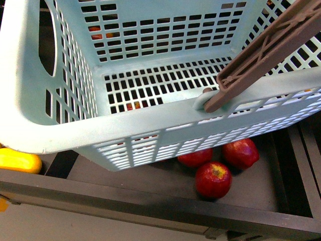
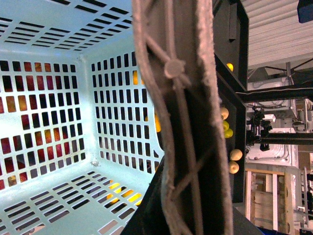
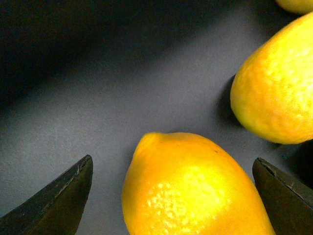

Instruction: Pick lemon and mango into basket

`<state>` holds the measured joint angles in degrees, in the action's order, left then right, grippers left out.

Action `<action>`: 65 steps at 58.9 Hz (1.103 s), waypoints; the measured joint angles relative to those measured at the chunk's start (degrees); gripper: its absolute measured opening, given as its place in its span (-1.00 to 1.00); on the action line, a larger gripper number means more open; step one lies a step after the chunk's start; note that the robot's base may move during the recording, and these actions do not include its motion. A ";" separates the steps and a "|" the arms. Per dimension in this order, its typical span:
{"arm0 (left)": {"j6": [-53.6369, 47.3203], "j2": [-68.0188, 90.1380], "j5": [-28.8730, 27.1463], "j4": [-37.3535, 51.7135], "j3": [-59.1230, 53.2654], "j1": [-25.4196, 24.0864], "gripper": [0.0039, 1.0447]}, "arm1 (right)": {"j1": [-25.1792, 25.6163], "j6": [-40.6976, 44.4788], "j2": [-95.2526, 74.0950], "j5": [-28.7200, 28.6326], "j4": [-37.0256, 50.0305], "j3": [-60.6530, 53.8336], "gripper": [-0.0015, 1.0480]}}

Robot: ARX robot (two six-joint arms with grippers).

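Lemon (image 3: 190, 196) lies on the dark grey surface (image 3: 122, 98) between the spread fingers of the right gripper (image 3: 172, 160), with a second lemon (image 3: 274, 83) just beside it. The basket (image 1: 30, 100) fills the near front view above three red apples (image 1: 213, 178). How the left gripper stands cannot be told.

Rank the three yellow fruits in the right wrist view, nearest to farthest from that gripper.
1. The lemon, between the open fingers of the right gripper.
2. The second lemon, off to one side, beyond one finger.
3. The yellow sliver, cut off by the picture's edge, past the second lemon; too little shows to name it.
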<state>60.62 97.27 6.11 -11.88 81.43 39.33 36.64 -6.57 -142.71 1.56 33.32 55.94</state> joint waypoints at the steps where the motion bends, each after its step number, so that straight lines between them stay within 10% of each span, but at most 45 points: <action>1: 0.00 0.00 0.04 0.00 0.00 0.00 -0.91 | -0.02 -0.04 -0.13 0.02 -0.04 0.04 0.83; 15: 0.00 0.00 0.11 0.00 0.00 0.00 -0.91 | -0.04 -1.01 -1.51 0.79 -0.33 1.36 0.82; 28: 0.00 0.00 0.07 0.00 0.00 0.00 -0.91 | 0.48 -1.60 -1.97 0.74 -0.98 1.90 0.27; 40: 0.00 0.00 0.07 0.00 0.00 0.00 -0.91 | 1.36 -1.60 -0.11 -1.79 -1.20 0.70 0.24; 65: 0.00 0.00 0.07 0.00 0.00 0.00 -0.91 | -2.67 -2.56 33.38 -17.94 5.99 -15.85 0.24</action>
<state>60.62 97.27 6.17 -11.88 81.43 39.33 33.98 -9.13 -109.34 -16.38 39.31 40.10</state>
